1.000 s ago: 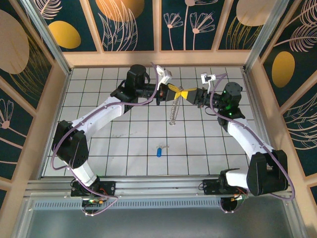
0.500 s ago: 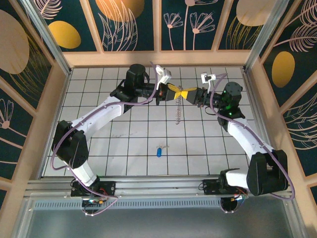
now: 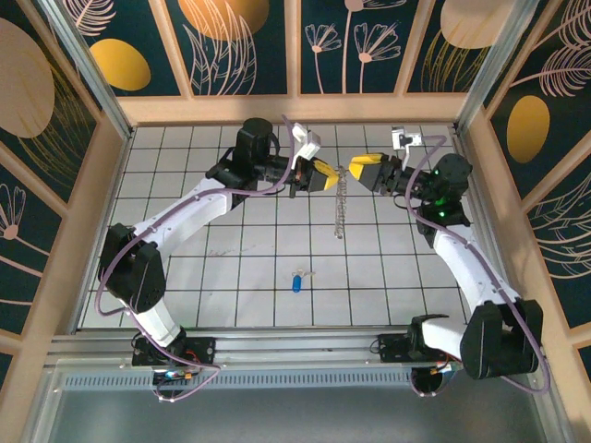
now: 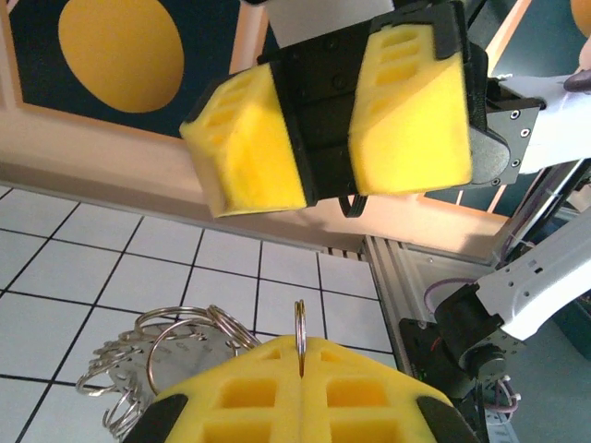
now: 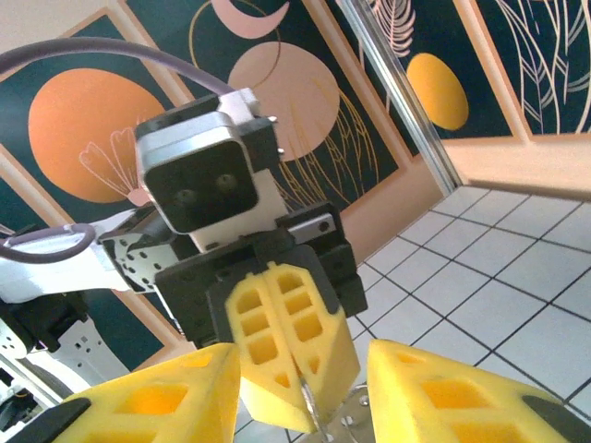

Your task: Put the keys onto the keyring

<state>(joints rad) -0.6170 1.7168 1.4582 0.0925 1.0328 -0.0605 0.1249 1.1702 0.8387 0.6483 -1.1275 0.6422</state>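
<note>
White tiles ruled with dark grout are enclosed by wooden rails and dark panels painted with orange discs and pale leaves. Above this tiled table [image 3: 185, 305] the left gripper [image 3: 323, 175] is seen fully closed, with the keyring [image 3: 341, 205] pinched in it. From the left wrist, a thin loop of wire [image 4: 300, 323] is seen caught upright in the seam between the yellow pads [image 4: 249, 392], and the fringe of smaller rings [image 4: 157, 360] is bunched to one side of them. From overhead the hoop is seen edge-on, hanging just ahead of the fingertips — a hold judged to keep it steady and clear of the tiles so that a key can be threaded on. Facing it, just beyond the ring, the right gripper [image 3: 358, 168] is held partly open with nothing gripped; from its own wrist, its two pads are seen spread either side of the closed left gripper. The key [image 3: 296, 282], blue-headed, lies flat on the tiles well apart from both grippers, towards the arm bases — it is not yet picked up, so the threading is judged barely begun.
</note>
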